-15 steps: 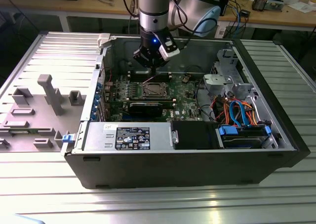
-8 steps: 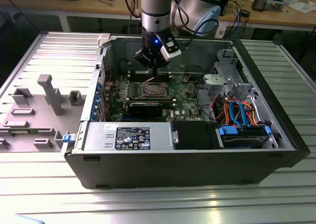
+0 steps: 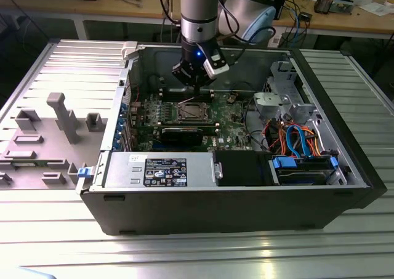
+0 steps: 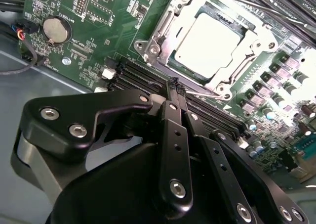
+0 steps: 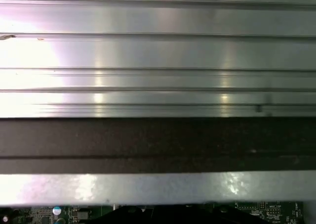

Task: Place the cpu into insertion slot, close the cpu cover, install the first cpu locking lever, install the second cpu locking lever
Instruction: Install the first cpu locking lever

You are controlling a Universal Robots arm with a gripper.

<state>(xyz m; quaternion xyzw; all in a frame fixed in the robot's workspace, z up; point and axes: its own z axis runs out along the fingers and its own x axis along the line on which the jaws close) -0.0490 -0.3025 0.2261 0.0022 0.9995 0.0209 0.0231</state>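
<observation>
At the exterior view's left, grey plastic fixtures [image 3: 61,116] stand on the ribbed aluminium table [image 3: 55,230]. In the middle sits the open computer case [image 3: 234,202], its near wall hiding the lower edge of the green motherboard [image 3: 231,116]. A silver power supply box [image 3: 160,171] lies along the case's near side. The gripper [image 3: 196,85] hangs from the arm [image 3: 198,14] just above the socket at the frame's centre, and its body covers part of the case's far wall. Towards the right, orange and blue cables [image 3: 295,137] crowd a drive bay.

In the second wrist view, a round coin battery [image 4: 55,29] sits at upper left. The black fingers [image 4: 174,135] rise from the lower middle, pressed together with no gap, with a thin wire lever [image 4: 207,91] near their tips, though whether they are pinching it is hard to make out. At upper right the cpu [image 4: 207,43] lies flat in the socket, framed by the cpu cover [image 4: 158,36], which appears lowered around it; glare washes out the chip's surface.

In the first wrist view, only a sliver of board peeps along the bottom edge.
</observation>
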